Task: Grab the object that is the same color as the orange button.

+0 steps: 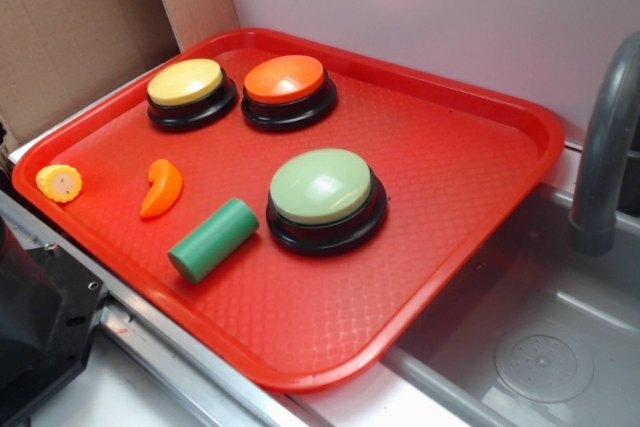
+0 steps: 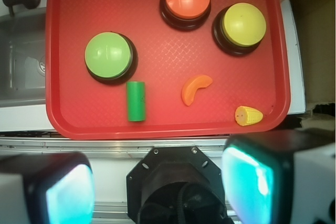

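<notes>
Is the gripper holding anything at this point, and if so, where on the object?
Nothing is held. The gripper is open above the tray; the orange crescent lies untouched on it.

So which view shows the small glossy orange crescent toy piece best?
The wrist view: the small glossy orange crescent toy piece is seen from straight above, its full curve outlined on the red plastic tray. The exterior view shows it obliquely, foreshortened, though unobstructed.

Gripper (image 2: pixel 157 187) high above, pointing down, jaws spread wide apart, holding nothing
</notes>
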You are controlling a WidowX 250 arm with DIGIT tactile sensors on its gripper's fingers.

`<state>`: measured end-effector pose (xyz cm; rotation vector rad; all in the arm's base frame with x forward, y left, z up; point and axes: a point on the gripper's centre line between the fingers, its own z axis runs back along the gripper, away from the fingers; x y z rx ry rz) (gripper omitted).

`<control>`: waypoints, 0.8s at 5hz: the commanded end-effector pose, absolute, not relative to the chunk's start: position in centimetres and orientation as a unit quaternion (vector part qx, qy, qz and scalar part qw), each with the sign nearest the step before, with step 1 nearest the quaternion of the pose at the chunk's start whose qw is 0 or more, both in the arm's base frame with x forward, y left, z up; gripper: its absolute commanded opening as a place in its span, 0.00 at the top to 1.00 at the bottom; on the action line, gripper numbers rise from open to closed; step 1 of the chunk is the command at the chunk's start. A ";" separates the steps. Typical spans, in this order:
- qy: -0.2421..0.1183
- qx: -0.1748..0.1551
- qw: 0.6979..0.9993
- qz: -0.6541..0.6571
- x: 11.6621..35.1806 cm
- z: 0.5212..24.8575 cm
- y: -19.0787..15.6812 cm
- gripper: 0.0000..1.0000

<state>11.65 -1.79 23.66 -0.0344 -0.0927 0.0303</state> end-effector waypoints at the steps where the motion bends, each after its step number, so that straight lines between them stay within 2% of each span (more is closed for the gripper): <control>1: -0.046 -0.017 0.999 0.015 11.7 23.7 -1.8 0.00; 2: -0.062 -0.023 0.993 0.099 11.8 22.0 0.5 0.00; 3: -0.092 -0.016 0.983 0.156 12.2 19.7 2.5 0.00; 4: -0.092 -0.029 0.972 0.213 12.8 16.4 4.6 0.00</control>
